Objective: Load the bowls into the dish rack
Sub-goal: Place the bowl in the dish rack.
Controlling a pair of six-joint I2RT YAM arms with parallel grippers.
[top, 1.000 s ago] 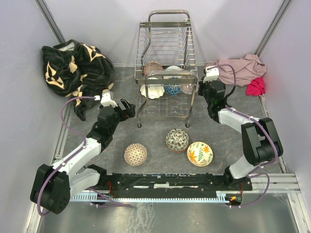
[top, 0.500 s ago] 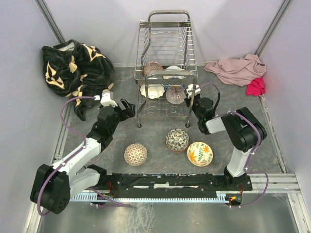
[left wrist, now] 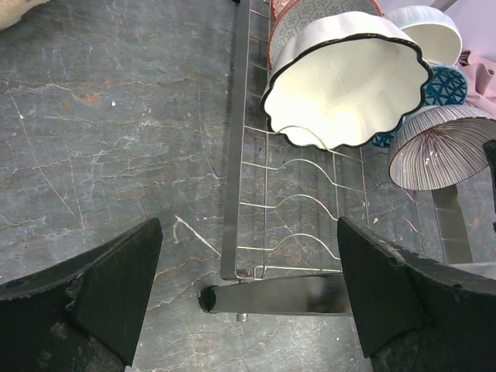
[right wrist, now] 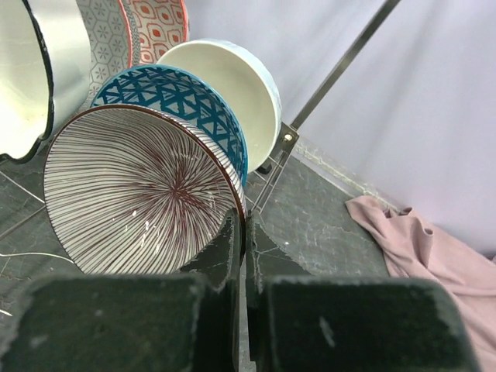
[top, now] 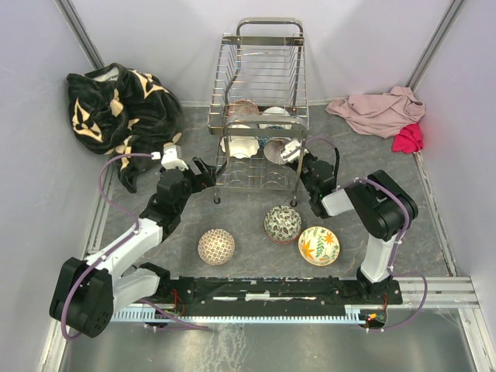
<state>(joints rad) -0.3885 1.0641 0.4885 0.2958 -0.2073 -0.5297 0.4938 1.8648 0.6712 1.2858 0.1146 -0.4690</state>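
Presently the dish rack (top: 260, 74) stands upright at the middle of the grey table (top: 248, 213), toward its far side, with its looped handle uppermost in the top view. Six bowls stand on edge in its lower tier. These are a scalloped white bowl (left wrist: 349, 85) with a black rim, a grey-patterned bowl and a red-patterned bowl (top: 243, 108) behind it, a plain white bowl (right wrist: 232, 85), a blue-patterned bowl (right wrist: 174, 97) and a striped bowl (right wrist: 132, 194) at the near right. The right gripper (right wrist: 242, 232) is closed, its fingers (right wrist: 221, 260) pinching the rim of the striped bowl, which leans against the blue-patterned bowl. The left gripper (top: 203, 172) is spread fully wide and holds nothing. It sits just beside the rack's near-left corner, and the rack's base rail and one foot show between its fingers (left wrist: 93, 287) in the left wrist view. Whether it touches the rack cannot be told. Three bowls lie on the table in front of the rack. They are a lattice-patterned bowl (top: 216, 246) turned upside down, a dark floral bowl (top: 282, 223) also upside down, and a leaf-patterned bowl (top: 318, 245) right way up, just beside the floral one. A black blanket (top: 116, 108) is heaped at the far left. A pink cloth (top: 380, 110) and a red cloth (top: 408, 138) lie at the far right, touching each other.
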